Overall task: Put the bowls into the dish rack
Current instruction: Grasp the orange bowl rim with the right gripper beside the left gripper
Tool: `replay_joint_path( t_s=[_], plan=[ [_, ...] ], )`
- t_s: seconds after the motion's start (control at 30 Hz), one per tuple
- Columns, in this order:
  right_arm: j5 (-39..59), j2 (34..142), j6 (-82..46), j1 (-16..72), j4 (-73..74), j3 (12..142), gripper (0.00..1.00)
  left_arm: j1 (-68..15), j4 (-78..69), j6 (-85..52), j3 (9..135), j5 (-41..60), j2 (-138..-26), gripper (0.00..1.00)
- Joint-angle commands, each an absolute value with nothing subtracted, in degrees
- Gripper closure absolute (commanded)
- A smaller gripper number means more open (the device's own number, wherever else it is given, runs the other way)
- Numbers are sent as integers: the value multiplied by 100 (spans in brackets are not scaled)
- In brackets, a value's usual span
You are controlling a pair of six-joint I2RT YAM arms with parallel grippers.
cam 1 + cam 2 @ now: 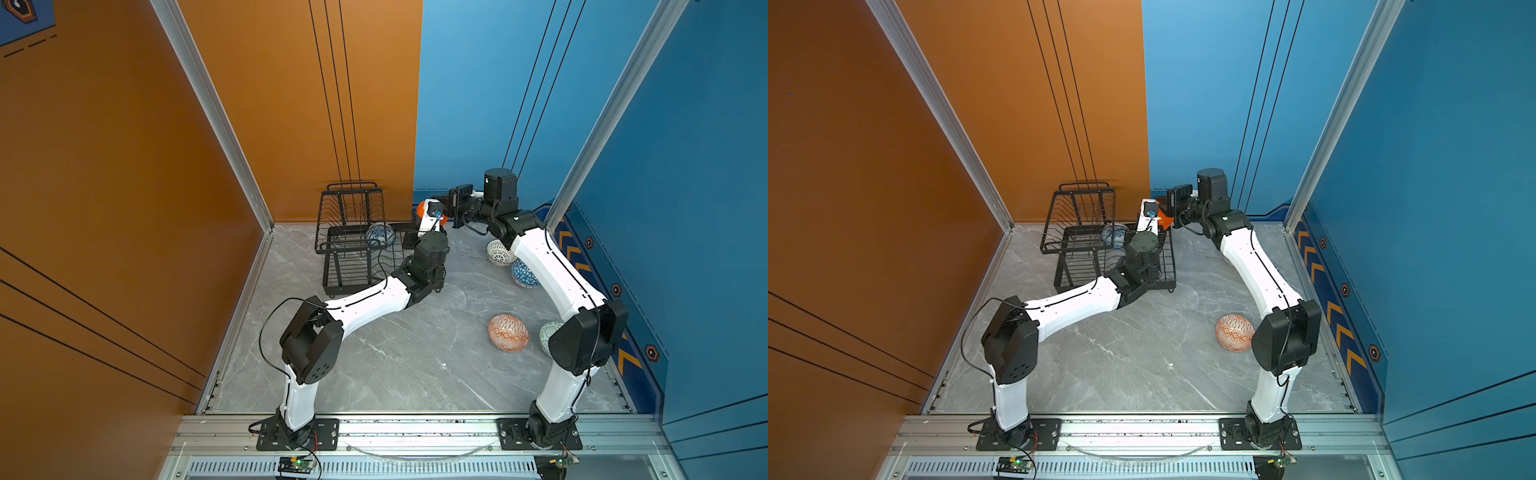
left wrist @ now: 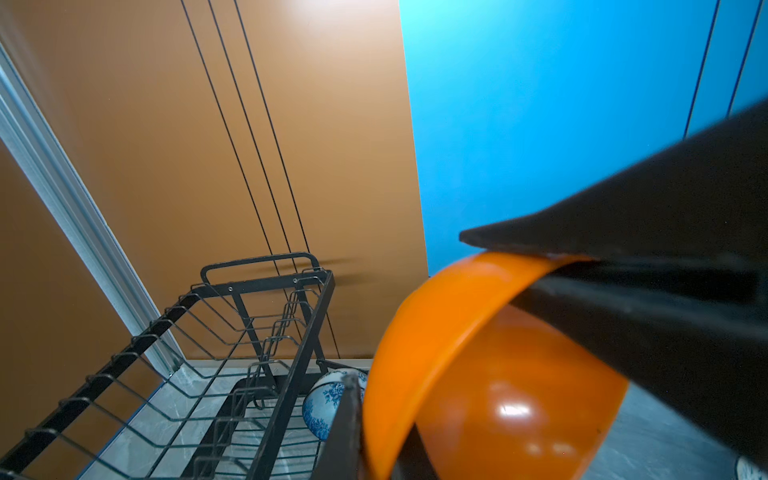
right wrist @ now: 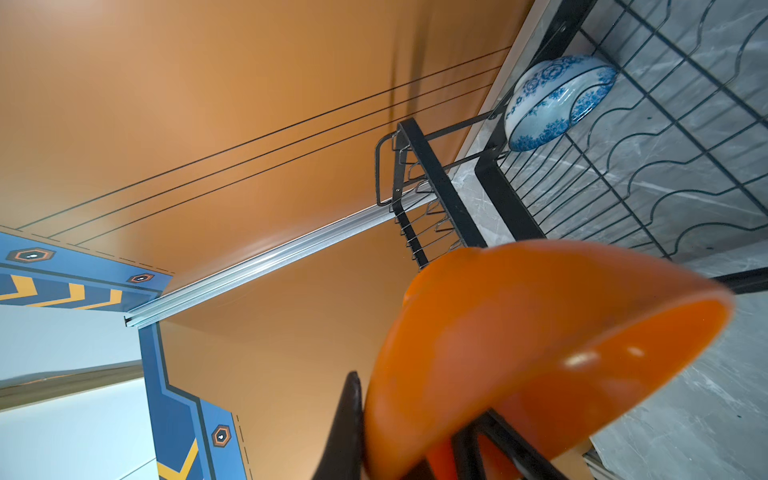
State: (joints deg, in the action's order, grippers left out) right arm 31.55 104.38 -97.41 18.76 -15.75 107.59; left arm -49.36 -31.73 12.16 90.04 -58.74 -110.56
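Grey marble tabletop (image 1: 395, 374), orange wall (image 1: 291, 104), blue wall (image 1: 478, 83); left gripper (image 2: 382, 449) and right gripper (image 3: 411, 432) both pinch the orange bowl (image 2: 498, 395), apparently beside the dish rack (image 1: 351, 192) (floral bowl (image 1: 379, 233) inside).

Robot lab cell, clearly. A flat orange panel wall (image 1: 104, 166) meets a flat blue panel wall (image 1: 478, 104), with bare aluminium profile posts (image 1: 212, 108) at the seams. Down front, a slotted aluminium rail (image 1: 415, 430) edges the grey marble-look tabletop (image 1: 395, 353). Bolted to it are a white-and-black left robot arm (image 1: 365, 297) and its twin, the right robot arm (image 1: 552, 266). There's a small exposed circuit board (image 1: 296, 462), green light on. The kitchen touch is a black wire dish rack (image 1: 353, 208) and a glossy orange bowl (image 2: 519, 395).
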Motion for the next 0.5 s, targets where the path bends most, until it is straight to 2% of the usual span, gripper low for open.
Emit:
replay_joint_path(
  t_s=[0.0,0.2,0.23,0.33,0.37,0.43,0.47],
  plan=[
    [2892,10478,-9024,1715,-1496,10675,100,-5095,-3154,1662,8933,-5770,-10661,100],
    [2816,10415,-8938,1709,-1496,10643,100,-5071,-3184,1576,8890,-5948,-10596,92],
    [2804,10407,-8923,1699,-1500,10638,100,-5068,-3182,1525,8871,-5981,-10578,83],
    [2787,10397,-8875,1673,-1513,10627,100,-5059,-3173,1335,8744,-5983,-10441,79],
    [2786,10397,-8849,1647,-1539,10617,100,-5065,-3173,1320,8707,-5969,-10393,76],
    [2761,10376,-8788,1602,-1580,10577,100,-5091,-3168,1321,8627,-5968,-10309,62],
    [2743,10378,-8760,1562,-1605,10557,100,-5105,-3163,1327,8586,-5984,-10262,62]
  ],
)
